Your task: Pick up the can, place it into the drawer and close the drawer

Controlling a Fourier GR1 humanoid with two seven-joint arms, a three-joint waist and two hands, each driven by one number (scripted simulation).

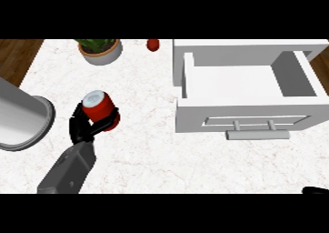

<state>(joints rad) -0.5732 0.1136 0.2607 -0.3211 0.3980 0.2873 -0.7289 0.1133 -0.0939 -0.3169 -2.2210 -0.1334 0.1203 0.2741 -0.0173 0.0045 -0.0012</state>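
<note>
I see the can (99, 109), red with a silver top, sitting in my left hand (87, 125) over the left part of the white marbled counter (140, 159); the black fingers and thumb curl around its lower half, and its top tilts toward the far side. The grey left forearm (70, 170) runs up to it from the lower edge. Just to the left of the can stands a large grey cylinder with a flared base (19, 118), near the hand but not touching it as far as I can make out. To the right, well apart from the can, the white drawer (251, 82) is pulled open out of its cabinet, its front panel with the grey bar handle (257, 134) facing me and the bare inside in plain view. At the far edge of the counter I see a potted plant (100, 49) and, right of it, a small red object (153, 44) I cannot identify. Of my right hand (320, 190) only a dark sliver shows at the lower right corner, and I cannot tell how its fingers stand.
</note>
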